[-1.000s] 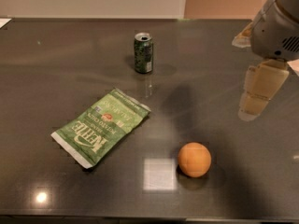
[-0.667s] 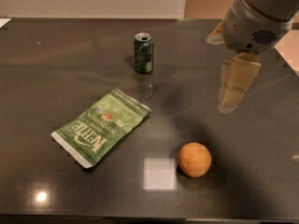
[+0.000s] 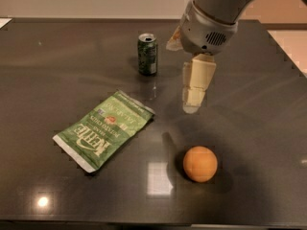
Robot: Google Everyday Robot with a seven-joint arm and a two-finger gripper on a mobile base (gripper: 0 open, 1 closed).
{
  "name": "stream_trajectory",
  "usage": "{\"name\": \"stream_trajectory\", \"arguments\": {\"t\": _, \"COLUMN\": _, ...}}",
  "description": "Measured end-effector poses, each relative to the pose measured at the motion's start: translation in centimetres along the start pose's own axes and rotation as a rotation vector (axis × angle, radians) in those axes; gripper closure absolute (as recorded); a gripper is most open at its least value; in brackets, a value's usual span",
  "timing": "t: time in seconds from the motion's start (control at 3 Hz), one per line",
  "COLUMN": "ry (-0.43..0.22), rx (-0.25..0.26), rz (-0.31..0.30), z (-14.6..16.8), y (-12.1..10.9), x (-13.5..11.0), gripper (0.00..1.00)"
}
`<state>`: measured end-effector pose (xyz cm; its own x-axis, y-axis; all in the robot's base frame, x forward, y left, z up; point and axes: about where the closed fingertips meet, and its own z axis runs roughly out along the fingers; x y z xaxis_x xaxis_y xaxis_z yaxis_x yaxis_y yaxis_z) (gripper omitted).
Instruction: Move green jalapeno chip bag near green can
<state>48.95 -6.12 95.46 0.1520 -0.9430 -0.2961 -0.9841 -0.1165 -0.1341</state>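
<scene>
One light, soft thing must be moved: the green jalapeno chip bag (image 3: 105, 128) lies flat on the dark table (image 3: 57, 56), left of centre, apart from the green can (image 3: 147, 54) standing behind it. I judge its foil crinkly and slippery, and the chips inside fragile; a white crimped end seems the best hold. The gripper (image 3: 194, 99) hangs above the table, right of the can, holding and touching nothing; it is fully open.
</scene>
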Motion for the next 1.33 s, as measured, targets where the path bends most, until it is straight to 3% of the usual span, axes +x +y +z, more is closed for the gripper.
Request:
{"name": "stream_trajectory", "arguments": {"t": 0.67, "ry": -0.061, "rx": -0.072, "rz": -0.062, "z": 5.3, "y": 0.6, "x": -5.0, "gripper": 0.0}}
{"name": "stream_trajectory", "arguments": {"t": 1.33, "ry": -0.088, "rx": -0.1, "rz": -0.053, "z": 11.0, "y": 0.6, "x": -7.1, "gripper": 0.0}}
